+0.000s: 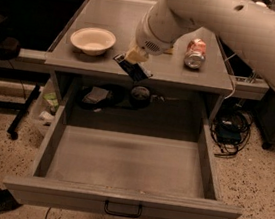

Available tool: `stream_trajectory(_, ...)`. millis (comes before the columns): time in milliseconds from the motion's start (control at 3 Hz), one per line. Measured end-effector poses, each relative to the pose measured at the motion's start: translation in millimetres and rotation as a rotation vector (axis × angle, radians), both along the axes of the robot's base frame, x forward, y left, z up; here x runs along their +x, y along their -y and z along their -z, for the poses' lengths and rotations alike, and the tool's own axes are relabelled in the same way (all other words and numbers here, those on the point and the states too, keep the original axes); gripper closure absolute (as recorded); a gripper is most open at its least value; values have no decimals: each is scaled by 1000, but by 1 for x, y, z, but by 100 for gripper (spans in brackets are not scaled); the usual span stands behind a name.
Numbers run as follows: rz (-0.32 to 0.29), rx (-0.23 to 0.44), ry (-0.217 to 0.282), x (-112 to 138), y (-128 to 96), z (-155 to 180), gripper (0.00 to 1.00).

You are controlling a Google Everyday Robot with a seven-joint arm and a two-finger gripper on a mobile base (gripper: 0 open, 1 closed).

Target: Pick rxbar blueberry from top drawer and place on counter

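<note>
The top drawer [119,207] stands pulled wide open, its grey floor bare at the front. My gripper [135,60] hangs under the big white arm, above the front edge of the counter [114,17]. It is shut on the rxbar blueberry [133,67], a dark wrapper with white print held tilted just over the counter's front lip, above the drawer's back end.
A cream bowl [92,40] sits on the counter's left part and a red-and-white can [195,53] on its right. Dark objects and a pale item [97,95] lie in the back of the drawer. Cables [227,133] lie on the floor at right.
</note>
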State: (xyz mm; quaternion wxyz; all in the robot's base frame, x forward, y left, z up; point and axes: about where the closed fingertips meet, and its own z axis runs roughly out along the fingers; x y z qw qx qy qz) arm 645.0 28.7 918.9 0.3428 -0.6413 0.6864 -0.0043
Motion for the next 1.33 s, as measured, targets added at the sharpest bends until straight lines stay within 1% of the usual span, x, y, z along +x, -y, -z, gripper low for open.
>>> stream_trajectory(333,-1,6,-3,21,14,-15,100)
stream_trajectory(667,-2,10,-3,34,22,-25,100)
stream_trajectory(1000,-13,11,-9,48,21,-28,92)
stream_trajectory(1333,-7,26,-35,75,22,-13,69)
